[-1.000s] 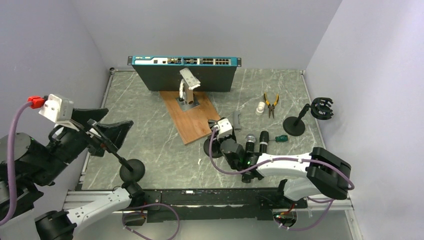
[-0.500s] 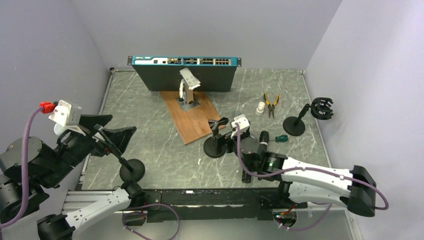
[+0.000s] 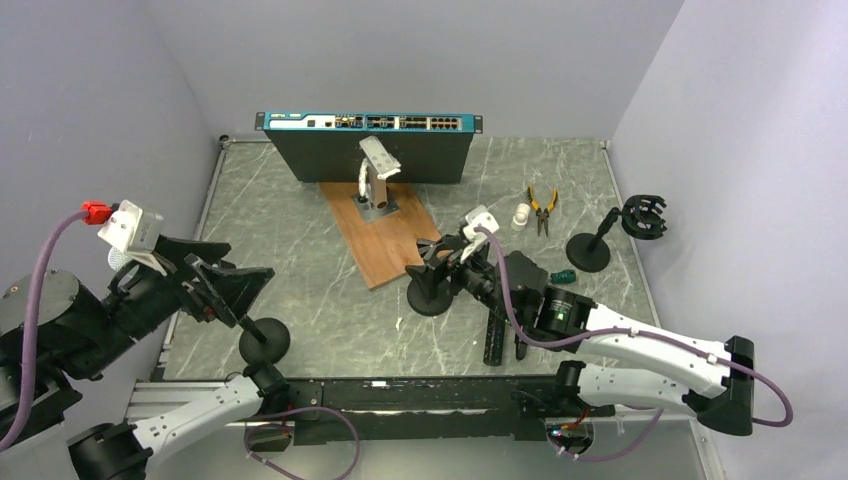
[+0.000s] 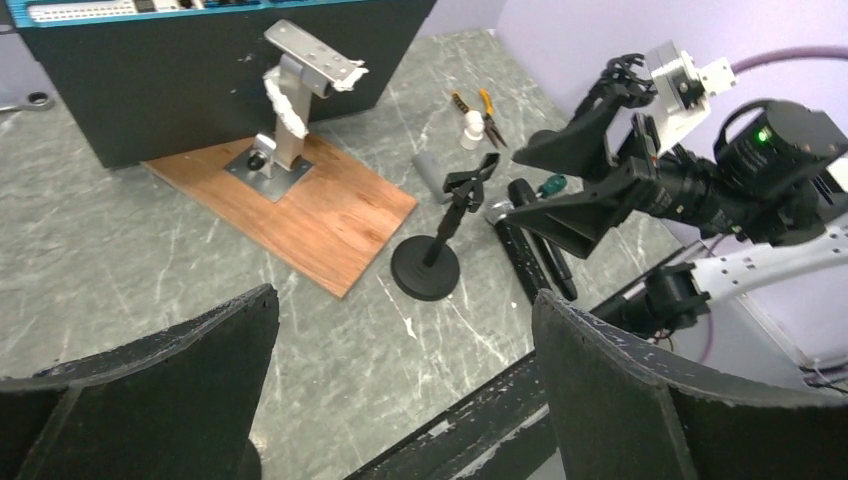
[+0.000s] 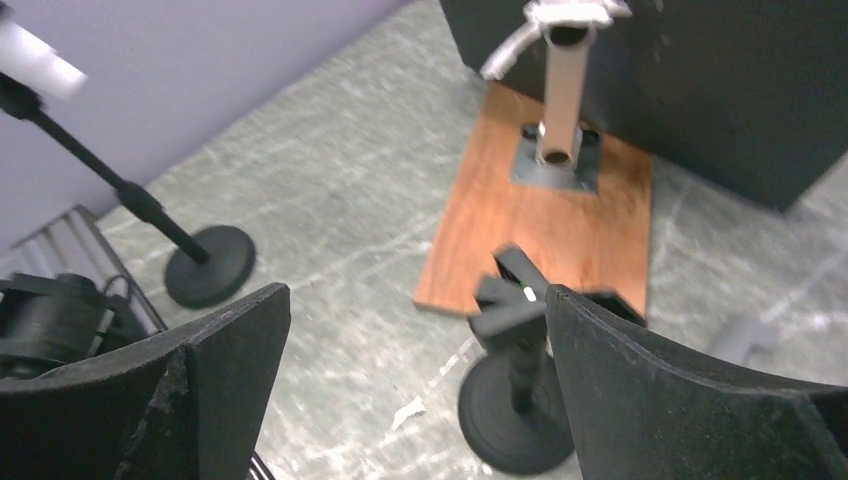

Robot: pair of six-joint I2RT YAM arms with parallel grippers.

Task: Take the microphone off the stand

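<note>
With the stand (image 4: 425,268) showing an empty clip and the black microphone (image 3: 494,338) lying flat on the table (image 3: 300,260) just right of the base, removal looks done here, but the white microphone is still in the left stand. Right gripper (image 5: 418,295) is spread wide, holding nothing, close to the clip. Left gripper (image 4: 405,295) is also wide open and empty. Next move: swing the right arm left toward the white microphone without tipping the stand. Network switch (image 3: 370,122) print is too small to read.

Soft, even light throughout; the right wrist view is motion-blurred.
</note>
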